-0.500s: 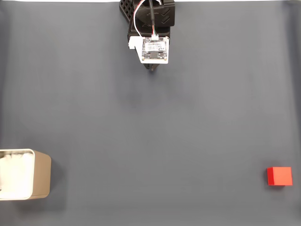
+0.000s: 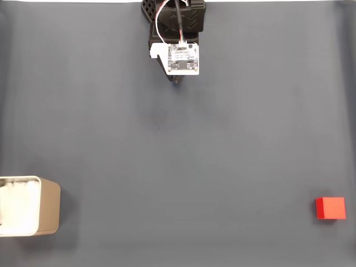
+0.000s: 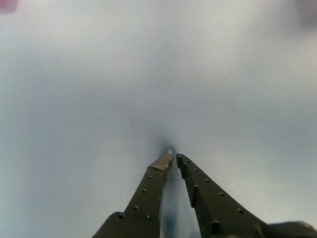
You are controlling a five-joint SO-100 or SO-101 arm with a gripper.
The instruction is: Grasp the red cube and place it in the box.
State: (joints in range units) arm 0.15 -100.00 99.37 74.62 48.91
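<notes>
The red cube (image 2: 330, 208) lies at the right edge of the grey worktop (image 2: 183, 161) in the fixed view, low down toward the bottom-right corner, flat on its base with nothing touching it. It is well apart from the arm (image 2: 177, 33), which reaches in from the top edge near the middle. The cube sits far down and to the right of the arm, with bare surface between them.

The box (image 2: 49, 207) stands at the opposite side, at the left edge near the bottom-left corner. The picture's border cuts off its left part, so just the tan right wall, the pale rim and some white lining show.

In the fixed view a white circuit board (image 2: 183, 58) on the wrist covers most of the gripper; a dark tip pokes out just below the board, and the fingers cannot be told apart there.

In the wrist view the gripper (image 3: 173, 157) comes up from the bottom edge, its two dark fingers (image 3: 210, 198) converging to a narrow gap at the tips, nearly closed and holding nothing. The tips hang close over the worktop, which is blurred and pale there. A faint reddish smudge (image 3: 7, 5) sits in the top-left corner of that view, too blurred to identify.
</notes>
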